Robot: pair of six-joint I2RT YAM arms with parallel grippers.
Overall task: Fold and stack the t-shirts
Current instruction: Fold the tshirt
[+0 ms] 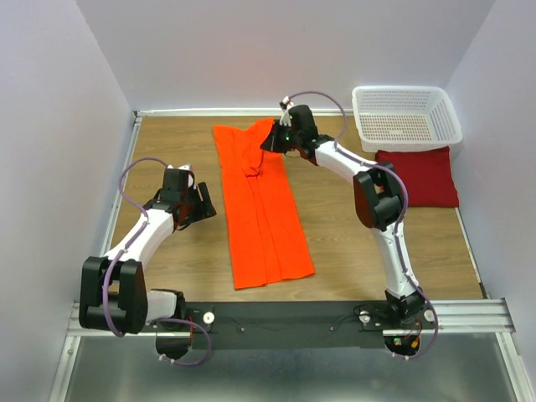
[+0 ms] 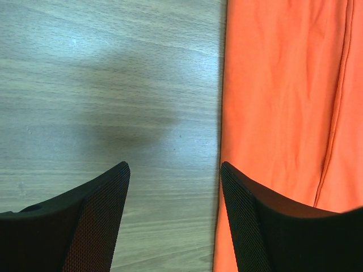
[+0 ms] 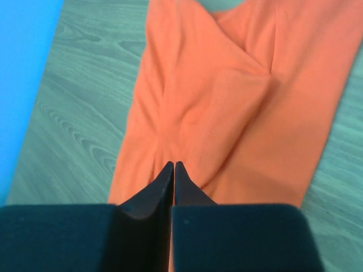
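Note:
The orange t-shirt (image 1: 264,226) lies on the wooden table as a long lengthwise-folded strip. Its far right corner is bunched, with folds below my right gripper (image 1: 272,138). In the right wrist view that gripper (image 3: 174,163) has its jaws pressed together, empty, above the orange cloth (image 3: 227,102). My left gripper (image 1: 203,205) is open and empty, low over bare table beside the strip's left edge. In the left wrist view (image 2: 174,167) its right finger overlaps the orange edge (image 2: 283,85). The maroon t-shirt (image 1: 419,176) lies as a folded rectangle at the right.
A white mesh basket (image 1: 406,117) stands at the far right corner, just behind the maroon shirt. White walls close in the table on the left, back and right. Bare wood (image 1: 167,151) lies left of the orange strip.

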